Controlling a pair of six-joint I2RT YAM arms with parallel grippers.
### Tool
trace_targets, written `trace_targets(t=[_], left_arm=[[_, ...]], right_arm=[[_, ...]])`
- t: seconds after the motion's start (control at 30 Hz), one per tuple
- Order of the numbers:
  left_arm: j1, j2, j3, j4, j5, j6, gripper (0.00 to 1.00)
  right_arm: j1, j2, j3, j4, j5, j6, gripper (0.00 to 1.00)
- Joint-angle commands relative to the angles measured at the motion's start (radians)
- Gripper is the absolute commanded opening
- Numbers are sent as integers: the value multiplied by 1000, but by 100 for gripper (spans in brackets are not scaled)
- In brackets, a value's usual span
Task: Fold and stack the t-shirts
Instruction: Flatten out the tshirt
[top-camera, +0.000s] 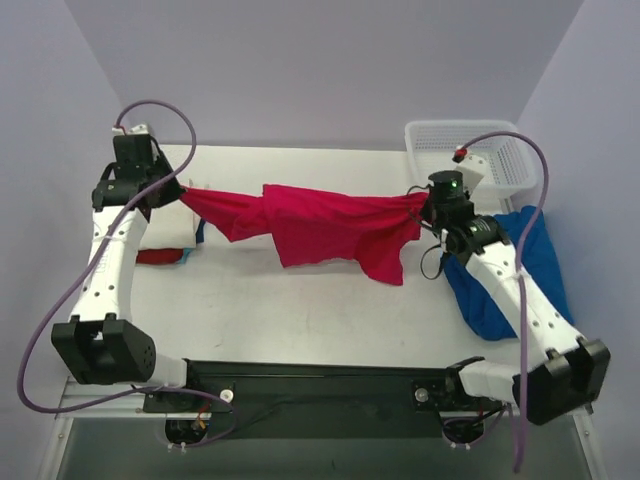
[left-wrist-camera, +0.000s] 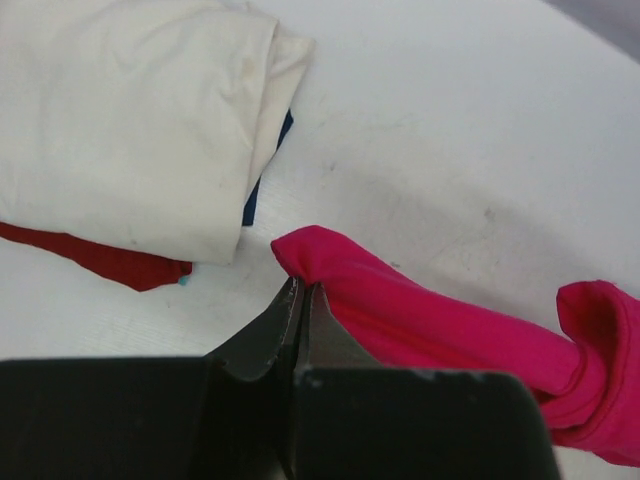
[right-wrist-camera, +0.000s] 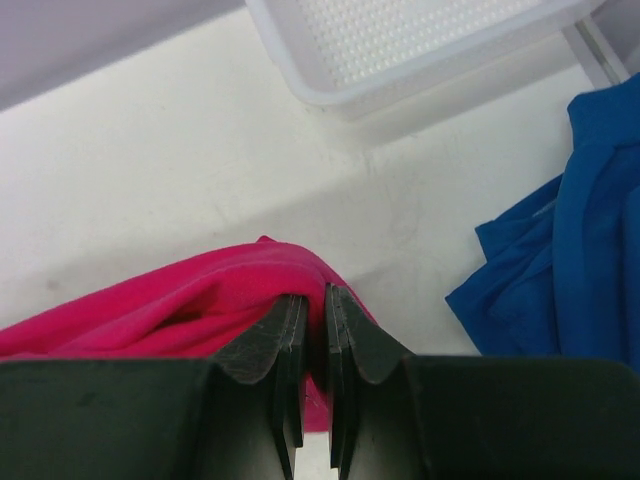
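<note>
left end effector (left-wrist-camera: 302, 290): jaws pinched fully together on the end fold of the crimson t-shirt (top-camera: 320, 225), cloth bunched right at the tips

right end effector (right-wrist-camera: 312, 300): jaws nearly together, thin gap between them, clamped on the other end of the same shirt; cloth humps over the left pad and runs down between the two

landmark = white basket (top-camera: 460, 124), far right corner of the worktop (top-camera: 300, 310)

- right end effector sits just on the near side of the basket's left front corner
- left end effector is well apart from the basket, at the opposite end of the worktop, about level with the basket's front rim
- crimson t-shirt is strung between the two, long axis running straight away from the basket toward the left; top edge pulled into a taut rope, body sagging toward the arm bases with the lowest lobe nearer the basket end; cannot tell if that lobe touches the worktop
- blue t-shirt (top-camera: 530, 262) crumpled just on the near side of the basket, partly under the right arm
- cream t-shirt (left-wrist-camera: 130, 130) folded flat at the end farthest from the basket, beside the left end effector, lying on a dark red cloth edge (left-wrist-camera: 110, 262)
</note>
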Motion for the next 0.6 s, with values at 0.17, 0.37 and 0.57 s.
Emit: trace_targets(t=[0.17, 0.37, 0.57], left_arm=[[13, 131, -243, 206, 5, -88, 0], [13, 239, -174, 251, -58, -95, 0], [15, 328, -115, 285, -47, -88, 0]], right_arm=[[-111, 461, 138, -2, -64, 70, 0], [-128, 659, 358, -3, -132, -13, 0], [-131, 720, 471, -34, -143, -69, 49]])
